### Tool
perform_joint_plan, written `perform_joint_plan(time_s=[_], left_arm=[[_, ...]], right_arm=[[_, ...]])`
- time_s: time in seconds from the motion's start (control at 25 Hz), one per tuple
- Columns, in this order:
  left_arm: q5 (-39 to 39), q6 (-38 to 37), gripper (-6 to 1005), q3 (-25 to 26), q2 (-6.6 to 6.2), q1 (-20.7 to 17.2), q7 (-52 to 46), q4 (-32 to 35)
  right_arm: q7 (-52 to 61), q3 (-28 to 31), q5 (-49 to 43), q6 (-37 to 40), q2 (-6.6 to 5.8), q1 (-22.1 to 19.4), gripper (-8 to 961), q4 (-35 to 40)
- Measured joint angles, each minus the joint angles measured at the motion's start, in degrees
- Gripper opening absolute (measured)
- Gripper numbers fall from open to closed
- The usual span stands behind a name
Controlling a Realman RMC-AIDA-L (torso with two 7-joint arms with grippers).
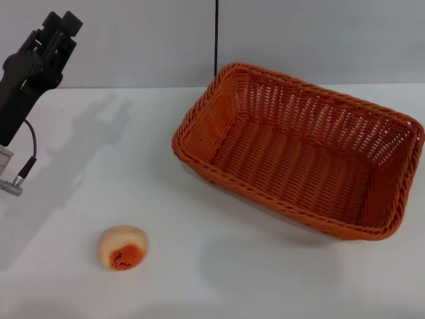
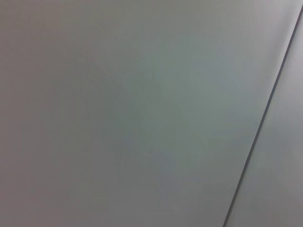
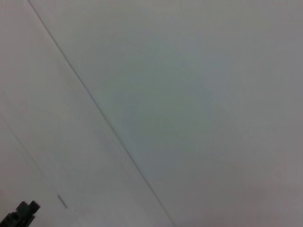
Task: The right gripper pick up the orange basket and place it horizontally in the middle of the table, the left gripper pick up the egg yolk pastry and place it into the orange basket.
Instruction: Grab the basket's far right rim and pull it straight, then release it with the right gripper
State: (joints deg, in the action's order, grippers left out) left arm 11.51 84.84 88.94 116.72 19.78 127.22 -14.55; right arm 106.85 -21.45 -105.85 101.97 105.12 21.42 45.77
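Observation:
The orange basket (image 1: 299,153) sits upright on the right half of the white table (image 1: 219,266), turned at a slant, and it holds nothing. The egg yolk pastry (image 1: 123,248) lies alone near the front left, its orange-red patch facing the front. My left gripper (image 1: 60,26) is raised high at the far left, well away from the pastry, open with nothing between its fingers. Of my left gripper a small black tip (image 3: 21,213) also shows at a corner of the right wrist view. My right gripper is outside the head view.
A grey wall with a dark vertical seam (image 1: 216,36) rises behind the table. A thin cable with a metal plug (image 1: 20,174) hangs from the left arm. Both wrist views show the bare wall (image 2: 142,113).

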Motion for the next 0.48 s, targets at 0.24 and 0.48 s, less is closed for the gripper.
perform_joint_plan(time_s=[0.24,0.48], left_arm=[[0.0,0.2,433,0.0,-0.08,-0.26,0.18,0.24],[0.0,-0.16,433,-0.25,-0.17,-0.28,0.81,0.49]], right_arm=[[8.99,0.02,-4.62,5.43,-1.19,2.92,674,9.83],[16.11,-0.07,-13.95,9.32,-3.56,9.51,670,14.51]])
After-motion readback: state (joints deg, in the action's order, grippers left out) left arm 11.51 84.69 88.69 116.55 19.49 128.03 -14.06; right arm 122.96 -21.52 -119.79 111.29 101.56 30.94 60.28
